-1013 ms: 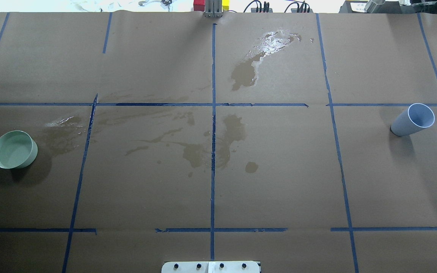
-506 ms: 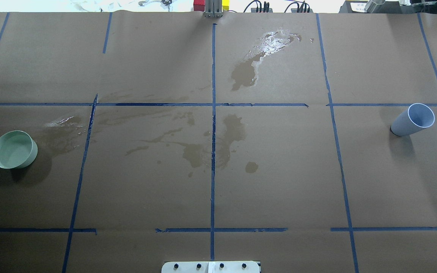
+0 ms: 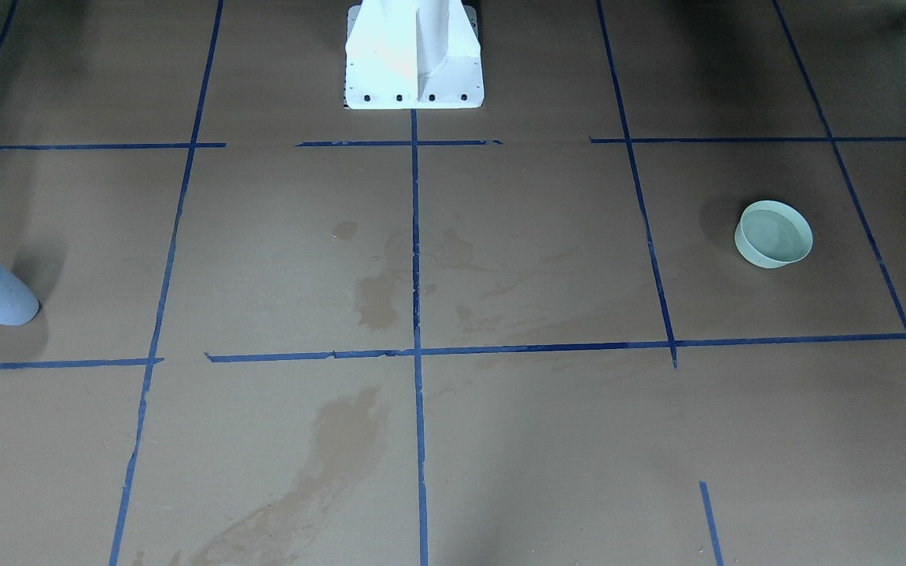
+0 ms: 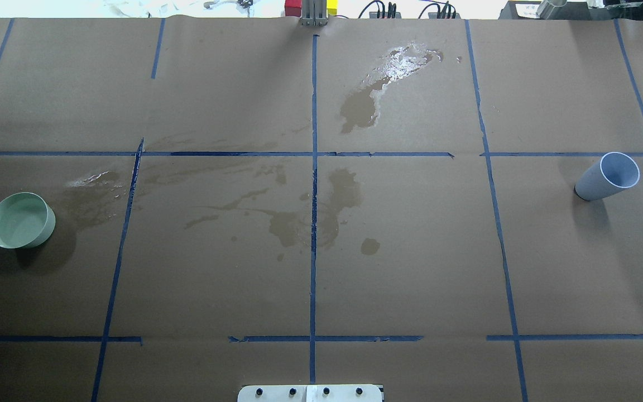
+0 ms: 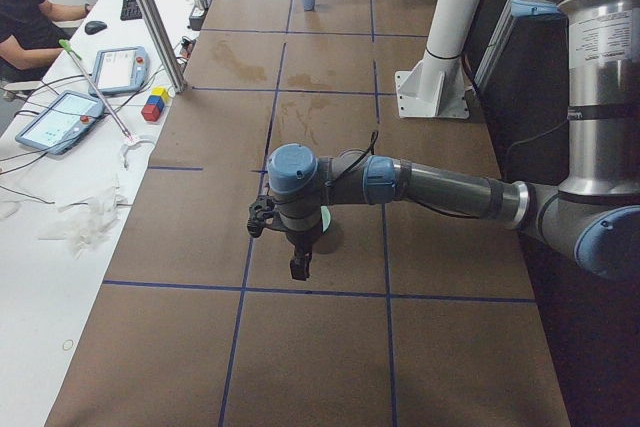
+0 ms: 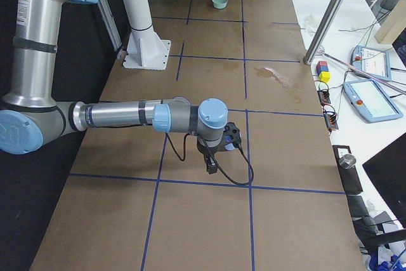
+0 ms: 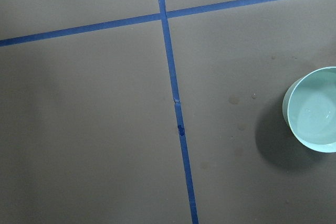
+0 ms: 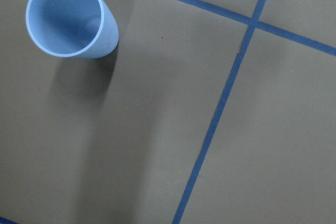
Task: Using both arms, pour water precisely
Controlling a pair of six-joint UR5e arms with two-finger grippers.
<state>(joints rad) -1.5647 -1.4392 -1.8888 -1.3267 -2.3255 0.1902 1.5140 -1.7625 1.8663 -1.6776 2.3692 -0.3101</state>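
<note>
**Both arms poised, bowl and cup standing free**

From where I stand, the white pedestal [image 3: 414, 55] is the fixed mark on the brown surface [image 4: 411, 268], which is squared off with blue tape [image 4: 313, 279].

Well off to the pedestal's left sits a pale green bowl [image 4: 21, 220]. The water [image 7: 314, 116] lies in it as a shallow, glossy pool. More of it glints in a spill [image 4: 405, 60] at the edge straight across from the pedestal, a little to its right. Dull damp stains [image 4: 299, 223] spread between the pedestal and that spill.

Well off to the pedestal's right stands a blue cup [image 4: 607, 176], upright, mouth up. I cannot tell whether anything is in it.

Nothing grips either vessel.

The left arm [image 5: 440, 187] stretches out low from the pedestal's left side. Its left pincer [image 5: 299, 267] points down above the surface, close to the bowl. The right arm [image 6: 127, 117] mirrors it on the pedestal's right side, with the right pincer [image 6: 210, 166] hanging downward near the cup.

Both pincers show only from the ends of the surface, so I cannot tell how far apart the jaws of either one stand.
</note>
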